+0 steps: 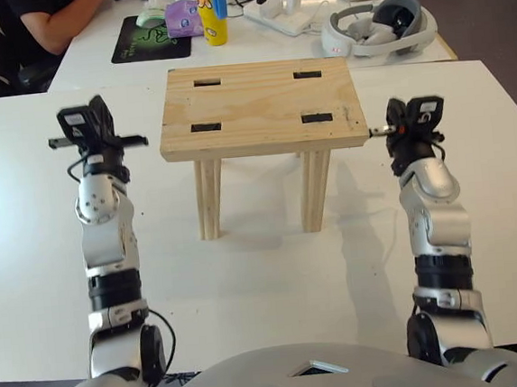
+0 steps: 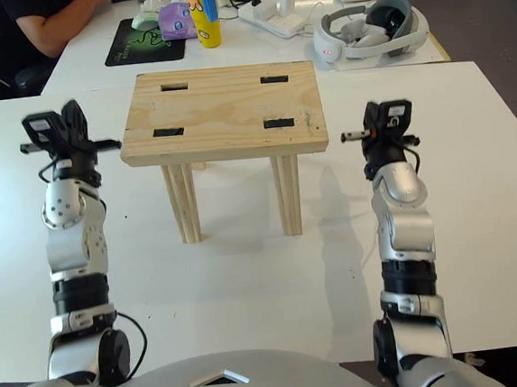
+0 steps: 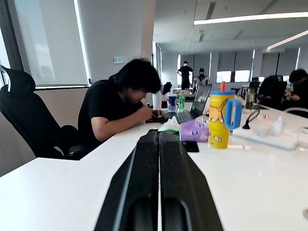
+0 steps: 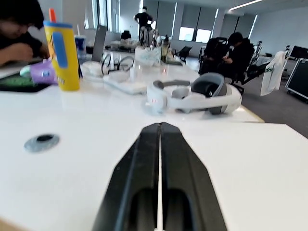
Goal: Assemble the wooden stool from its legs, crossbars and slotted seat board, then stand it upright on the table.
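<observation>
Stool [image 1: 263, 107] upright near far edge of bench [image 1: 248, 285], apparently complete; left gripper [image 3: 159, 134] and right gripper [image 4: 160, 127], both closed empty, flank it without touching, likely avoiding knocks.

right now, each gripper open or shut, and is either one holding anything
Left gripper: closed, holding nothing.
Right gripper: closed, holding nothing.

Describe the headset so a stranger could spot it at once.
Start at the wooden stool standing on the white table. Beyond its far right corner, on the adjoining table, lies the headset. It alone is a white band with grey padding, right of the yellow cup.
</observation>
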`<state>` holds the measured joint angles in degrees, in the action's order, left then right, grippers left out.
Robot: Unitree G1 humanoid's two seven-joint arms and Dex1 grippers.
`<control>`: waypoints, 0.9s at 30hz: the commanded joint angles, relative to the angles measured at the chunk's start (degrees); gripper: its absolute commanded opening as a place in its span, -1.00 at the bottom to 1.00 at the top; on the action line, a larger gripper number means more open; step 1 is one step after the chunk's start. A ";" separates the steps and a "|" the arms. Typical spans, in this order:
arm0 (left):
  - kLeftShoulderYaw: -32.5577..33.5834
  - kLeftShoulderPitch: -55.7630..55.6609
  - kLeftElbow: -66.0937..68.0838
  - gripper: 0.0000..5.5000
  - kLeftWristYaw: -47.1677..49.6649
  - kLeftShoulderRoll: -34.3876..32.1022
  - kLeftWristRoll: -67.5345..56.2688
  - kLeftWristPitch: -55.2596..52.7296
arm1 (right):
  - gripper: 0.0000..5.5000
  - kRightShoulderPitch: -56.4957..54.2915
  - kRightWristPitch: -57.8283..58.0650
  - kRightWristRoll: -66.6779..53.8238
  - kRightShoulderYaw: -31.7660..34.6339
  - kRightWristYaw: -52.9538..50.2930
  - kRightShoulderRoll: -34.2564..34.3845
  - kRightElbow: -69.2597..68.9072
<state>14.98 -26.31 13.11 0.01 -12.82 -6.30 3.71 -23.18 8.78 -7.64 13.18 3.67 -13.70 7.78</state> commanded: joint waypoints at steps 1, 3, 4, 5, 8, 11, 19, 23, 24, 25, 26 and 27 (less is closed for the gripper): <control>0.41 -6.94 10.29 -1.00 -0.15 -2.03 0.76 5.60 | -1.00 -10.11 -5.74 -0.09 0.46 -0.46 -0.09 10.14; 0.71 -10.03 14.60 -1.00 -0.35 -2.68 0.45 7.72 | -1.00 -12.73 -8.11 0.81 -0.22 -0.10 -0.66 12.99; 0.68 -11.10 16.41 -1.00 -0.45 -2.96 0.45 8.31 | -1.00 -13.81 -9.22 1.09 -0.73 0.45 -0.72 14.62; 0.60 -12.16 18.18 -1.00 -0.72 -3.02 0.33 8.92 | -1.00 -14.62 -10.17 1.43 -1.30 1.01 -0.75 15.98; -0.22 -15.07 23.47 -1.00 -1.57 -2.78 0.38 8.11 | -1.00 -16.02 -11.92 1.88 -2.75 2.22 -0.31 19.25; -0.80 -17.56 28.56 -1.00 -0.23 -2.87 1.26 6.91 | -1.00 -16.76 -12.62 1.76 -3.22 2.53 0.04 20.95; -3.64 -21.06 32.44 -1.00 5.00 -3.80 6.24 11.23 | -1.00 -15.04 -12.91 2.15 -4.51 4.42 -0.05 21.37; -4.10 -19.83 26.30 -1.00 4.90 -6.19 7.74 12.37 | -1.00 -5.77 -8.70 1.28 -5.83 6.49 -0.03 11.42; -4.01 -18.90 23.81 -1.00 4.18 -7.03 7.77 11.82 | -1.00 -1.63 -6.81 0.92 -6.08 7.34 -0.44 7.16; -3.77 -17.88 21.57 -1.00 3.13 -7.69 7.26 10.71 | -1.00 1.86 -5.06 0.50 -6.07 8.04 -0.84 3.56; -3.29 -16.09 18.71 -1.00 2.16 -8.75 6.83 9.37 | -1.00 5.35 -3.06 0.15 -5.87 8.58 -1.36 -0.18; -2.75 -14.36 16.42 -1.00 0.79 -9.49 5.91 8.05 | -1.00 8.26 -1.02 -0.10 -5.78 9.12 -1.85 -3.44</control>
<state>11.30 -44.85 34.27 3.19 -20.02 0.85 14.67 -21.33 3.37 -6.70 7.35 11.45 -13.92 11.34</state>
